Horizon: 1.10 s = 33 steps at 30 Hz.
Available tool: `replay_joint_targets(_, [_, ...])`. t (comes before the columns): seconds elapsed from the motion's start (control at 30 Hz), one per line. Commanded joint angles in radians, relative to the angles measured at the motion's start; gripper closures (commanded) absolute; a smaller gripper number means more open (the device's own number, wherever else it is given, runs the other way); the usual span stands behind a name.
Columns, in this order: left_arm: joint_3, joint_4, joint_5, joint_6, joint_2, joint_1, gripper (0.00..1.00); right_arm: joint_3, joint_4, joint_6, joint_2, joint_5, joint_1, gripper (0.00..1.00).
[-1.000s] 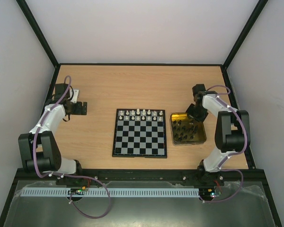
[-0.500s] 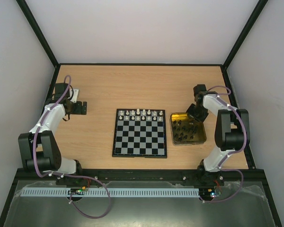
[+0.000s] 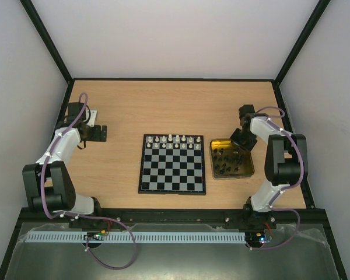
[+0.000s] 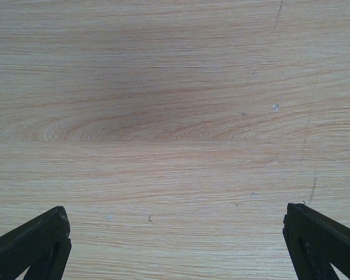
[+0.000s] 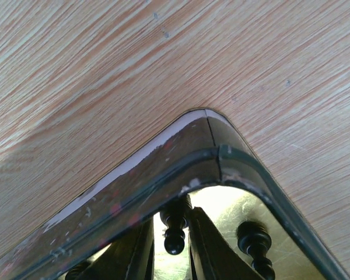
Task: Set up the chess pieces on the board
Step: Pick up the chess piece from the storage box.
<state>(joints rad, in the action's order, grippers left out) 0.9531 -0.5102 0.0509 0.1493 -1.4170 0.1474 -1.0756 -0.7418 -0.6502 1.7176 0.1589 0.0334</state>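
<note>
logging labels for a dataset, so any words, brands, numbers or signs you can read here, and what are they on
No text can be read in any view.
board: plain checks, with no letters or numbers along its rim.
gold tray: only scuffs on the rim, no print.
left arm and right arm: no label is legible; any marking is too small to tell.

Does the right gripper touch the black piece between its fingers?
Cannot tell. Right wrist view: fingers flank the black piece; one gap shows, other side unclear.
</note>
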Motion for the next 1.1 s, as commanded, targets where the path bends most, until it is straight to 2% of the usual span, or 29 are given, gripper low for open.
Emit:
replay_joint_targets(0.0, [0.033, -0.024, -0.008, 0.004, -0.003, 0.007, 0.01, 0.013, 0.01, 0.011, 0.014, -0.009, -0.009, 0.85])
replay_joint_targets(0.37, [0.036, -0.019, -0.004, 0.003, -0.011, 0.007, 0.01, 0.02, 0.015, 0.011, 0.025, 0.0, -0.009, 0.89])
replay_joint_targets(0.5, [0.038, -0.019, -0.005, 0.004, -0.013, 0.007, 0.01, 0.021, 0.017, 0.011, 0.028, 0.004, -0.01, 0.97])
replay_joint_targets(1.07, [0.03, -0.019, 0.004, 0.002, -0.01, 0.007, 0.01, 0.008, -0.006, 0.01, 0.003, 0.005, -0.009, 0.98])
